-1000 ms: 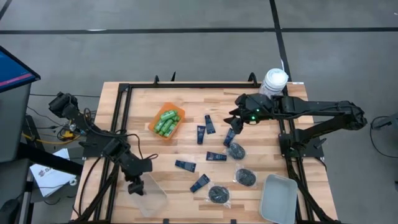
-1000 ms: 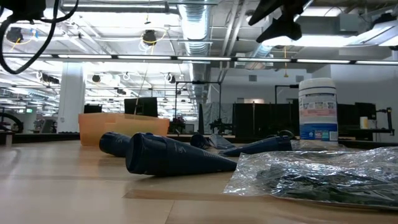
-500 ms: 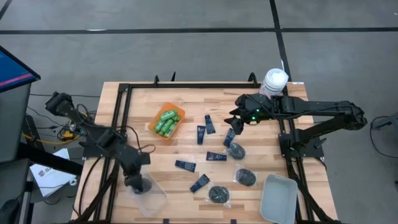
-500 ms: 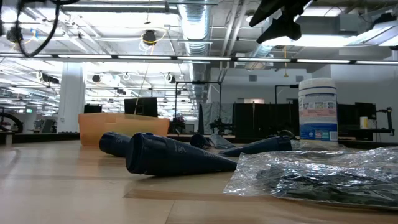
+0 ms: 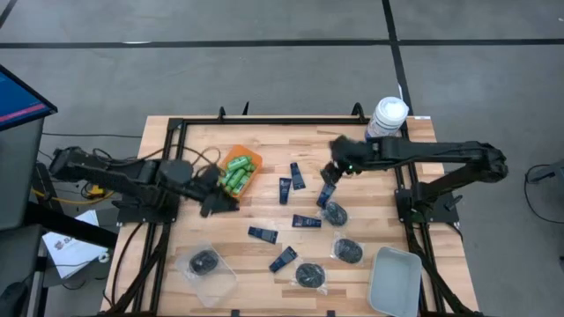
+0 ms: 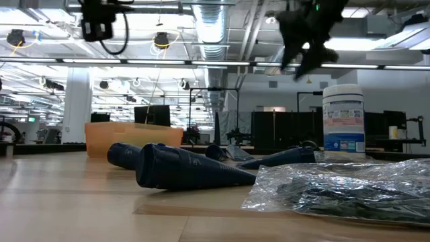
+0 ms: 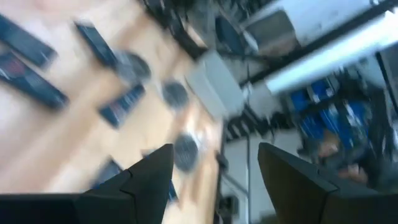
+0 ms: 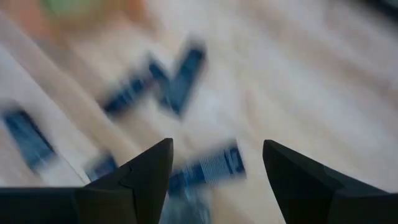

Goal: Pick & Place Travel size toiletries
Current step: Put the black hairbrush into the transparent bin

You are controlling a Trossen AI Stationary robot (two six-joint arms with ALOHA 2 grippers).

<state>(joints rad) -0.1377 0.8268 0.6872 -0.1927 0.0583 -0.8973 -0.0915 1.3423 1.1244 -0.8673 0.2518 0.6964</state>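
Observation:
Several dark navy tubes (image 5: 285,189) and black round pieces in clear packets (image 5: 346,250) lie flat on the wooden table's middle and near right. Green bottles (image 5: 236,172) fill an orange bin (image 5: 222,180). One black packet (image 5: 204,262) lies in a clear container (image 5: 216,283) at the near left. My left gripper (image 5: 218,202) hovers open and empty just beside the orange bin's near-left side; its fingers (image 7: 143,186) frame blurred table. My right gripper (image 5: 330,173) hangs open and empty, tipped downward over a navy tube (image 8: 208,167).
A tall white canister (image 5: 388,116) stands at the far right, right behind my right arm. A grey tray (image 5: 395,280) sits at the near right corner. A black frame (image 5: 264,121) borders the table's far and side edges.
My left gripper has risen from over the clear container and swung toward the far edge and the orange bin, tipping up toward level. A black packet now lies in that container. My right gripper has sunk a little and tipped further down toward the navy tubes.

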